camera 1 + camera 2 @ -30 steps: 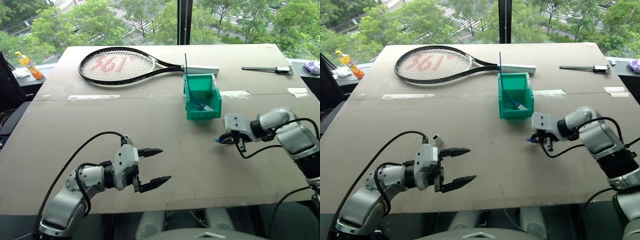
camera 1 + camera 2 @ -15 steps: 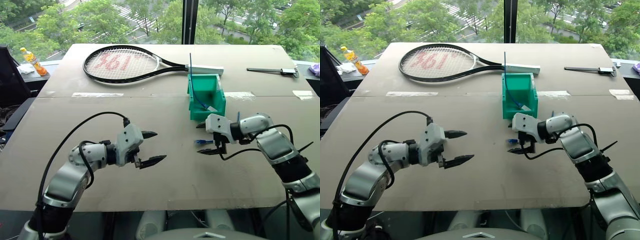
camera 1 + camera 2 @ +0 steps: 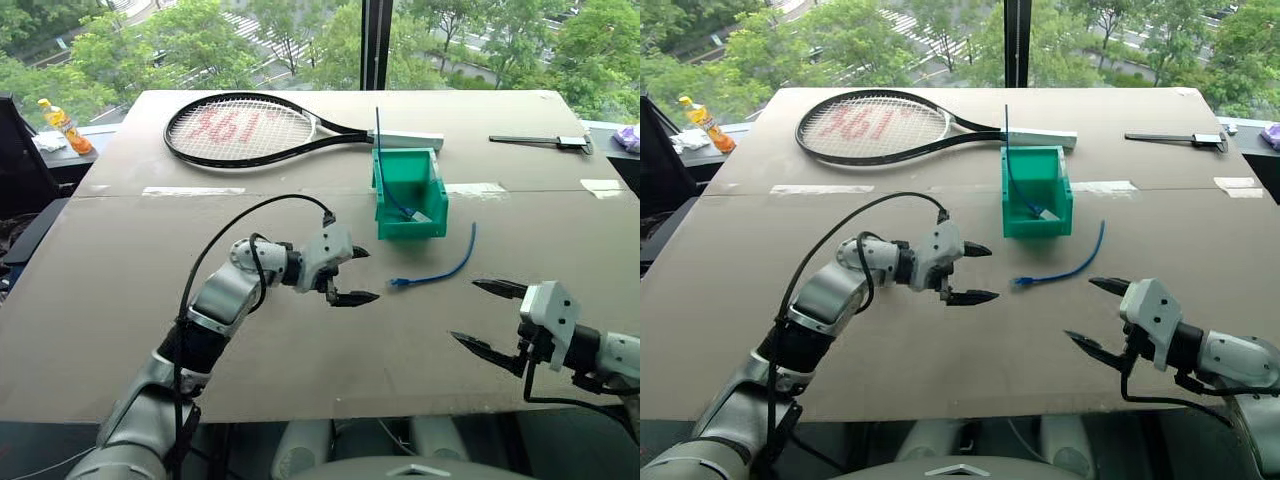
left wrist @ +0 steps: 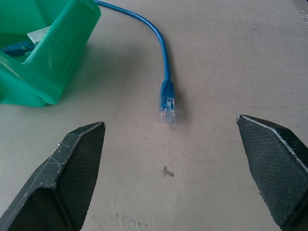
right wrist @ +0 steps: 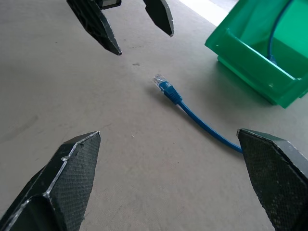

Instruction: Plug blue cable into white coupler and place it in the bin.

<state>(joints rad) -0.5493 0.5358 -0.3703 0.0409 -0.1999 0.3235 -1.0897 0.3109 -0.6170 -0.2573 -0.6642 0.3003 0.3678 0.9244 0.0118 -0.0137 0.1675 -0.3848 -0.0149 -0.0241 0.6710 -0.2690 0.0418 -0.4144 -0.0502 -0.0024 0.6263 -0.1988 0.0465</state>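
Head view: the blue cable (image 3: 437, 270) lies loose on the table (image 3: 120, 300), just right of the green bin (image 3: 408, 192), plug toward the left hand (image 3: 357, 275). The left hand is open and empty, near the plug. The right hand (image 3: 485, 317) is open and empty, nearer the robot than the cable.

Left wrist view: the plug (image 4: 167, 102) lies just beyond the open fingers (image 4: 77, 166).

Right wrist view: cable beyond the fingers.

Step in hand: pick up the plug end. The white coupler cannot be identified with certainty.

A broad grey-brown table (image 3: 150, 300) of 2 boards meets along a seam with strips of pale tape (image 3: 190, 191). Beyond its far edge, a large window with 1 dark upright mullion (image 3: 376, 40) looks onto green trees (image 3: 130, 45) in daylight. A dark side surface (image 3: 55, 155) stands at the far left.
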